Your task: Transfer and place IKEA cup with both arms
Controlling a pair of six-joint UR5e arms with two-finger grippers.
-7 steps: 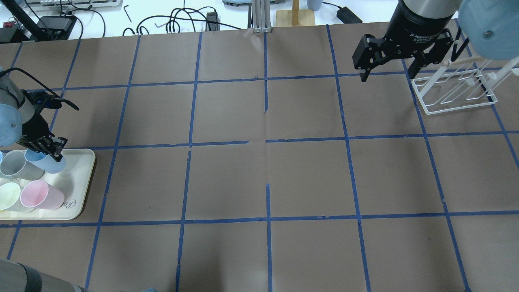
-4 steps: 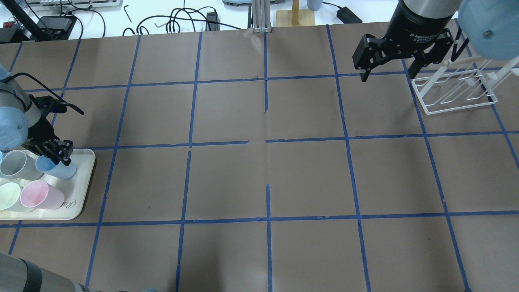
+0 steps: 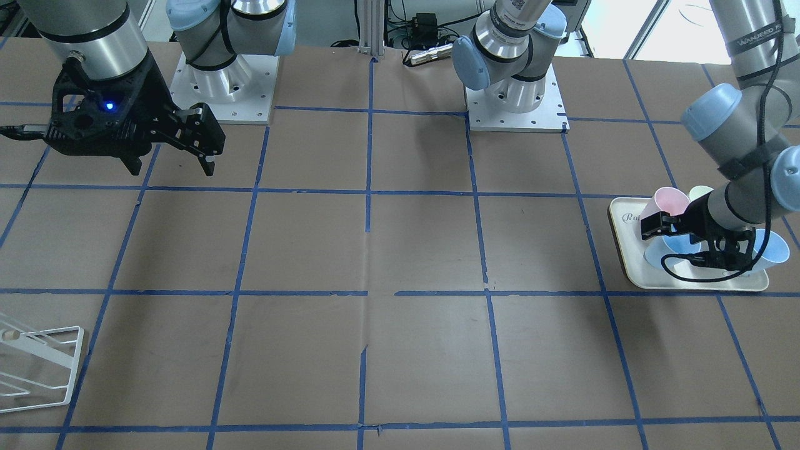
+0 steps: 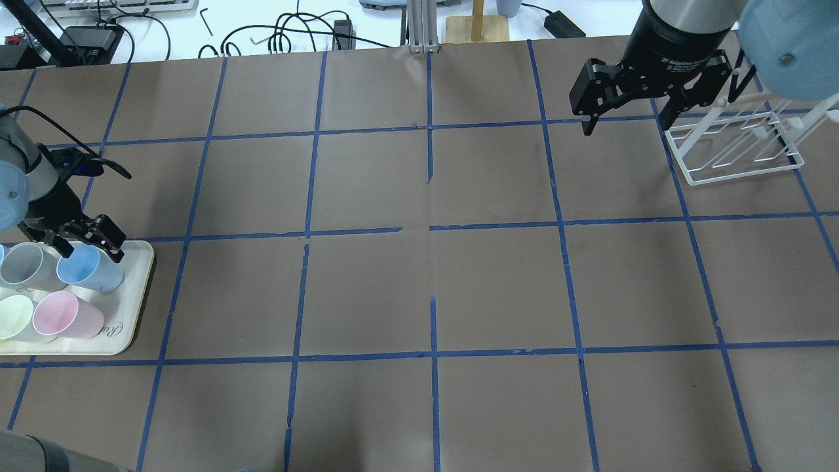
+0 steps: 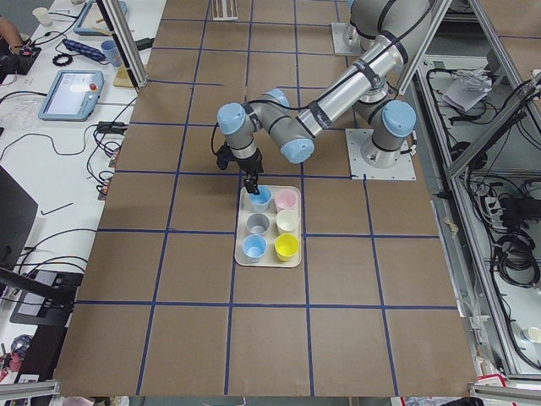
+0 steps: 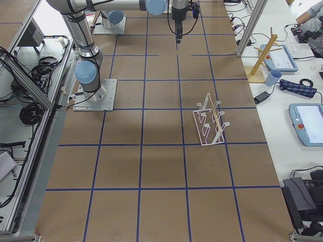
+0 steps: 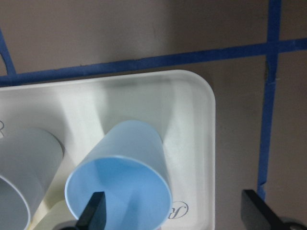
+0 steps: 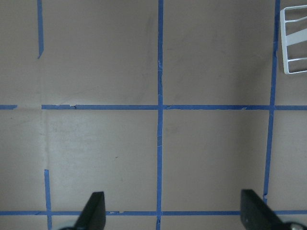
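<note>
The light-blue IKEA cup [image 4: 92, 272] stands upright at the tray's [image 4: 134, 295] far right corner. It takes up the lower middle of the left wrist view [image 7: 120, 177]. My left gripper [image 4: 88, 248] is open just above it. One fingertip [image 7: 96, 211] hangs over the cup's mouth and the other lies outside the cup, past the tray's edge. From the front the gripper [image 3: 656, 226] hides much of the cup [image 3: 659, 255]. My right gripper [image 4: 626, 123] is open and empty, high over the far right of the table [image 3: 172, 167].
A grey cup [image 4: 26, 265], a pink cup [image 4: 62, 314] and a pale green cup [image 4: 14, 316] share the tray. A second blue cup [image 5: 254, 247] stands at its other end. A white wire rack [image 4: 741, 141] stands right of my right gripper.
The left gripper carried the blue cup a little to the right on the tray, then opened; the cup now stands free. The right arm has barely moved.
</note>
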